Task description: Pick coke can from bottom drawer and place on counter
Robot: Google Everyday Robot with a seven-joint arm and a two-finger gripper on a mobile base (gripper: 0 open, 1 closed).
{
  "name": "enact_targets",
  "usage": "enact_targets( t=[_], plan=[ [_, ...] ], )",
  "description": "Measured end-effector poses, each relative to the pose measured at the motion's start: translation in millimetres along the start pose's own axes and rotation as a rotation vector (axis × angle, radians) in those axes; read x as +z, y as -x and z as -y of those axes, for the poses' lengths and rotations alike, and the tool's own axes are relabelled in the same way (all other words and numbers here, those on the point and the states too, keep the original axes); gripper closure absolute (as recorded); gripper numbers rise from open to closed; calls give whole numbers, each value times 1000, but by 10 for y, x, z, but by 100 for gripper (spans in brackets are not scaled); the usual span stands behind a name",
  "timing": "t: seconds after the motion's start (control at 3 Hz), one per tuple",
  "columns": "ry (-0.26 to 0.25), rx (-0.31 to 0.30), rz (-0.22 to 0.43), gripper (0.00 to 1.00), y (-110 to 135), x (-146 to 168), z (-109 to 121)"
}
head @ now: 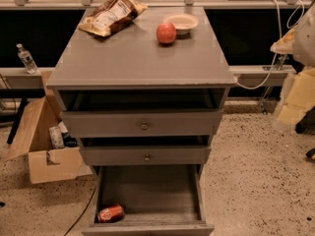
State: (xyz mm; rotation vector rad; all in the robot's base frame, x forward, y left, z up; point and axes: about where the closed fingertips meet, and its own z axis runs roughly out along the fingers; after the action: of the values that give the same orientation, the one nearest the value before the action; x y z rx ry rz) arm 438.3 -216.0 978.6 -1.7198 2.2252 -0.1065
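The coke can [110,213] lies on its side in the front left corner of the open bottom drawer [147,191]. The drawer is pulled out and its grey floor shows. The counter [142,53] is the flat grey top of the cabinet. My gripper [295,100] is a pale blurred shape at the right edge of the camera view, beside the cabinet at about top-drawer height. It is far from the can and holds nothing that I can see.
On the counter are a chip bag [112,14] at the back left, a red apple [166,33] and a white bowl [181,22] at the back right. Two brass-knobbed drawers [143,126] stand slightly open. A cardboard box [47,146] sits on the floor to the left.
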Motion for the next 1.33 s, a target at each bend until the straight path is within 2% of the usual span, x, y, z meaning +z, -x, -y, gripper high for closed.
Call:
enact_targets(
  t=[0.33, 0.67, 1.0, 1.33],
  plan=[
    [0, 0, 0, 0, 0, 0, 0],
    [-6, 0, 32, 0, 62, 47, -3],
    [13, -12, 133, 0, 376, 312, -185],
    [89, 8, 273, 0, 869, 838, -558]
  ],
)
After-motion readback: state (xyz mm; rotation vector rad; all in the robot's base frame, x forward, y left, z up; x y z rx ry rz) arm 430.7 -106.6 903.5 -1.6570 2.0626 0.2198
